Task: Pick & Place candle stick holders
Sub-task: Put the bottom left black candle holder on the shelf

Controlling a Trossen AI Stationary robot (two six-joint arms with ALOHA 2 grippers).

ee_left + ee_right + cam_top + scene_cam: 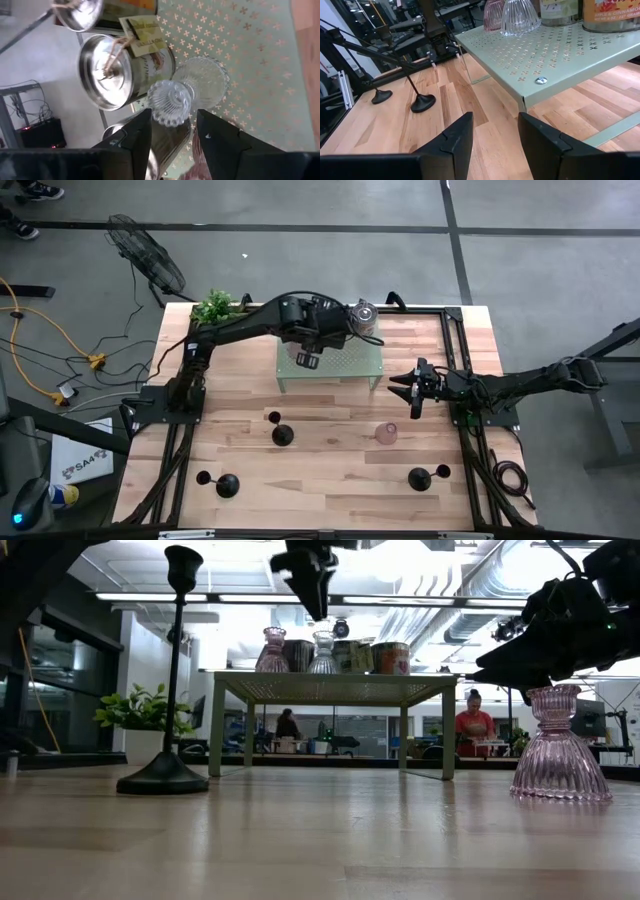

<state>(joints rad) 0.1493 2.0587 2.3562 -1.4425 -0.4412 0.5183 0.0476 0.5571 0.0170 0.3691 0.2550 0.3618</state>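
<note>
Two dark robot arms over a pale plank table [330, 480] carrying a green shelf and candle holders.

A mint metal shelf [350, 365], perforated with small crosses, stands at twelve o'clock with tins [120, 70], a clear ribbed glass holder [192, 90] and a pink one [272, 652]. The left gripper [308, 358] hangs above the clear holder, fingers parted, touching nothing. The right gripper [408, 392], at three o'clock, is half open and empty. Another pink glass holder [386, 433] sits mid-table. Three black holders, domed base and thin stem, stand at centre [282, 434], seven [229, 485] and five o'clock [420, 477].
</note>
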